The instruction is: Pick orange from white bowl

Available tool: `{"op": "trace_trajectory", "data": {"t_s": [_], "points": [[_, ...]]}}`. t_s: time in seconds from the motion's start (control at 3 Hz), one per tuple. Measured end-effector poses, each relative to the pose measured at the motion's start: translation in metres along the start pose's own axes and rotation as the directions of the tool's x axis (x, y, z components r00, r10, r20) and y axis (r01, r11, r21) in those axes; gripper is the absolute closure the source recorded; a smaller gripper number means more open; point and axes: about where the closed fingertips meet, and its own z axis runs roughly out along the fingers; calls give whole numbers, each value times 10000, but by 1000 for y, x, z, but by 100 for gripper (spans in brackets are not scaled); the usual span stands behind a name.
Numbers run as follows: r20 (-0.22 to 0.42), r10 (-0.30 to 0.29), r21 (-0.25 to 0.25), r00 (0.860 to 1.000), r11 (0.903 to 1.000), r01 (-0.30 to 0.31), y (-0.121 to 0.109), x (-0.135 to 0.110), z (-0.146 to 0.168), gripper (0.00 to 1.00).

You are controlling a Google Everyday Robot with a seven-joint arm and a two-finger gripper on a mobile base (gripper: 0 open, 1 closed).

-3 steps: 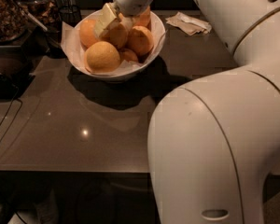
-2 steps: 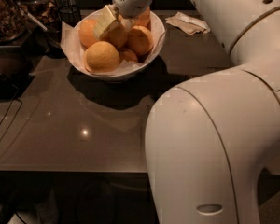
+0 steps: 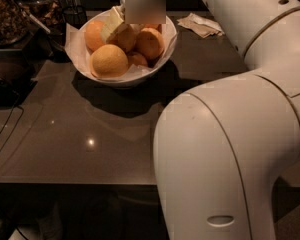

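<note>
The white bowl (image 3: 160, 64) stands at the back of the dark table, lined with crinkled white paper and holding several oranges. A yellowish orange (image 3: 109, 60) lies at its front left. A deeper-orange fruit (image 3: 93, 34) sits behind it, and another (image 3: 150, 43) lies on the right. My gripper (image 3: 115, 30) reaches down from the top of the view into the bowl. Its pale tip rests among the fruits against the middle orange (image 3: 126, 39). My wrist above it is hidden.
My white arm (image 3: 230, 154) fills the right and lower right of the view. A crumpled napkin (image 3: 202, 24) lies right of the bowl. Dark containers (image 3: 10, 14) and a black object (image 3: 5, 86) with a cable crowd the left edge. Glossy brown tabletop (image 3: 90, 139) lies in front.
The gripper stays down in the bowl among the fruits. The arm's big near segment has edged slightly to the left. The oranges have not moved.
</note>
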Motion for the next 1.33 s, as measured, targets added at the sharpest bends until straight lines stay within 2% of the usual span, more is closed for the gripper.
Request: {"op": "trace_trajectory", "data": {"t_s": [0.33,0.67,1.0,1.33], "points": [[418,61,-709,9991,9975,-32,6,-5,-9,100],[1021,-151,-1539,9947,9876,308,25,-19,-31,100],[1757,-554,-2196,9829,9710,940,43,-33,-57,100],[1876,-567,-2232,9806,9698,988,45,-36,-60,100]]}}
